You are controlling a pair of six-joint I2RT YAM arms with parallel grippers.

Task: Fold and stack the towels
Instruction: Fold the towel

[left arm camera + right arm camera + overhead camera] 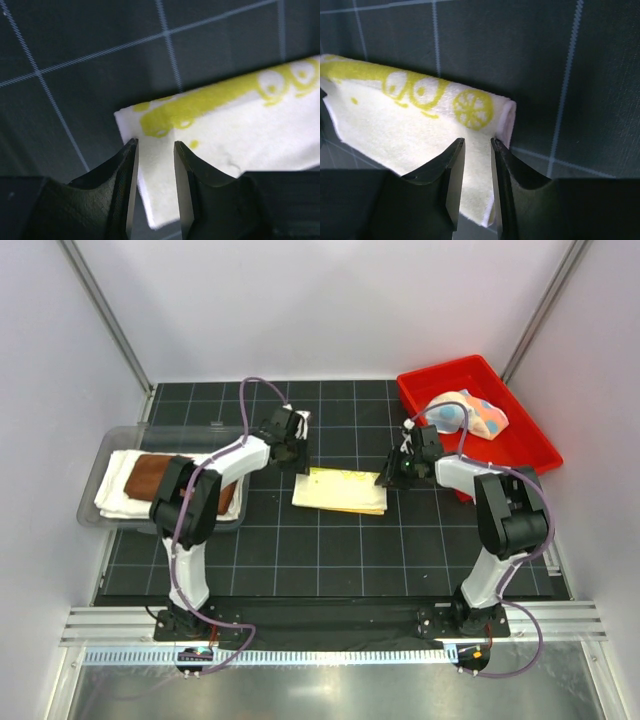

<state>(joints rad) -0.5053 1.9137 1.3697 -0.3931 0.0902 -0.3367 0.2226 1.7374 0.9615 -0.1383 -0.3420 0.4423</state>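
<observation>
A small white towel (340, 490) with a yellow print lies folded flat on the dark grid mat between the arms. My left gripper (300, 462) hovers over its far left corner. In the left wrist view its jaws (155, 145) stand slightly apart with the towel (240, 125) lying below them. My right gripper (385, 478) is at the towel's right folded edge, jaws (477, 142) narrowly apart above the cloth (395, 125). A brown towel (150, 475) rests on a cream-white towel (115, 490) in the clear bin. A pastel towel (470, 415) lies crumpled in the red bin.
The clear plastic bin (100, 455) stands at the left edge of the mat. The red bin (430, 390) sits at the back right. White walls close in on both sides and the back.
</observation>
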